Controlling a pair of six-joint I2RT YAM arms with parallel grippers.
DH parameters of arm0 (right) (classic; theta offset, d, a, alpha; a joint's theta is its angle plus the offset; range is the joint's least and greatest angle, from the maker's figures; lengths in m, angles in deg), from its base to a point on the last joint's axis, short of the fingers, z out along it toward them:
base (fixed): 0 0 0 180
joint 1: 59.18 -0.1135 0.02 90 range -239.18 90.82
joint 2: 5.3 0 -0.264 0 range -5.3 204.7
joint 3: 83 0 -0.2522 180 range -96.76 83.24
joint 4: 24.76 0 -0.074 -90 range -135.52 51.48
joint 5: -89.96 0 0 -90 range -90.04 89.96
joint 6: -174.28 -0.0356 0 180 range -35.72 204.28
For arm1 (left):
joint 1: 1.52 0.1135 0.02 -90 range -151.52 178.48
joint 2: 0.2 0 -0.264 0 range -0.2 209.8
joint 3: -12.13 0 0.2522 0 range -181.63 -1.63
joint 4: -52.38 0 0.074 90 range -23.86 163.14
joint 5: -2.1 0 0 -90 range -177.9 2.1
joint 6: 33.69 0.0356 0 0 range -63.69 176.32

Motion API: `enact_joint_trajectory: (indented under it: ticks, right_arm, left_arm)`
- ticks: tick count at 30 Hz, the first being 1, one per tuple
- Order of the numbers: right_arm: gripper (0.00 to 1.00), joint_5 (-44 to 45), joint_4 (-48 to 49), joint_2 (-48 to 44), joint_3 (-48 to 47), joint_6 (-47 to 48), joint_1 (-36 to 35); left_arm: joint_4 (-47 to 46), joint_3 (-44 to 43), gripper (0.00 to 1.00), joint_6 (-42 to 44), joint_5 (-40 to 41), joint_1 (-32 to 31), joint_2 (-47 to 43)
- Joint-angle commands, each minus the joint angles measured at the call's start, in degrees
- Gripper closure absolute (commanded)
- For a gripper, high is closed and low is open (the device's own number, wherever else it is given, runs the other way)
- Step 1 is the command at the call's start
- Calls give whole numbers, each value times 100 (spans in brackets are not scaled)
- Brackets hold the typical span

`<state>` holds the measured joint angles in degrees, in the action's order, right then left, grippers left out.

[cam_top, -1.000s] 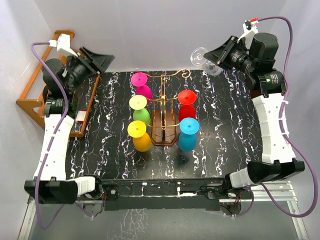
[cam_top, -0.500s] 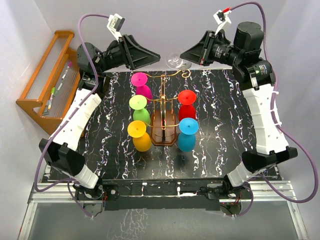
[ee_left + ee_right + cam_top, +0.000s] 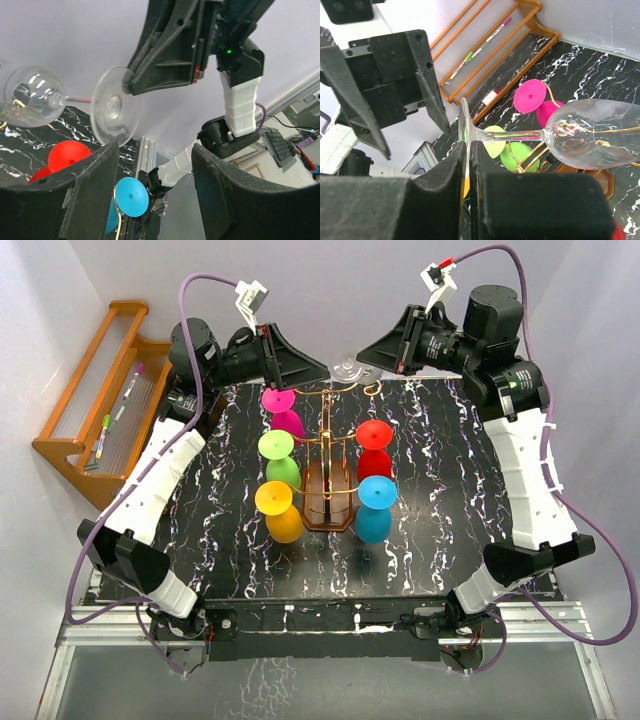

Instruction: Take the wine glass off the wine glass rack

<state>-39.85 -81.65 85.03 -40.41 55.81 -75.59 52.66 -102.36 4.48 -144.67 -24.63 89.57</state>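
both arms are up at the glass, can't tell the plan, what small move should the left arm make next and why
Probably ease the left arm forward until its open left fingers straddle the stem of the wine glass. The right fingers are pinched shut on the glass's foot, holding it upside down in the air, while the left fingers face it, spread, touching nothing.

Left arm point(image 3: 160, 465): rose from its base at the near left, the white link slanting up and away, the wrist turned to the right.
Left gripper point(image 3: 318, 370): pointed right, its jaws standing apart.
Right arm point(image 3: 525, 470): rose from its base at the near right, the white link nearly upright, the wrist turned to the left.
Right gripper point(image 3: 365, 350): pointed left, its fingers pressed together on the foot rim of the wine glass point(image 3: 590, 132).
Grippers: tips faced each other, near but apart.
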Motion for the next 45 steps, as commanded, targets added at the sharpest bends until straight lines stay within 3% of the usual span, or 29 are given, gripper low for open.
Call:
enact_joint_trajectory:
  ticks: [1,10,17,24,26,27,30,34,38,40,45]
  right_arm:
    - [93,-107,424,-304,-229,131,-56]
    - [93,-138,412,-443,-143,126,-63]
    - [93,-246,557,-500,14,4,-95]
    - [93,-203,579,-538,96,-10,-135]
    - [93,-190,565,-527,96,-4,-131]
    - [92,-181,561,-526,100,-6,-139]
    - [93,-155,552,-533,111,8,-144]
    - [93,-139,543,-546,144,18,-144]
    - [93,-150,584,-621,281,46,-144]
    - [84,-95,635,-725,407,72,-144]
    - [45,-37,916,-1079,837,63,-143]
  left_arm:
    - [635,-217,43,574,223,-44,-231]
    - [773,-226,43,665,301,-60,-148]
    - [-230,15,43,10,221,-223,6]
    - [-226,-432,47,-27,41,-650,424]
    - [-204,-471,54,6,-51,-724,459]
    - [-177,-474,62,35,-88,-736,454]
    - [34,-449,98,254,-136,-740,373]
    - [350,-374,100,673,-10,-747,142]
    - [-73,-53,100,654,-41,-747,-110]
    - [-394,105,100,553,-190,-739,-200]
    - [-1519,644,100,115,-729,-747,-600]
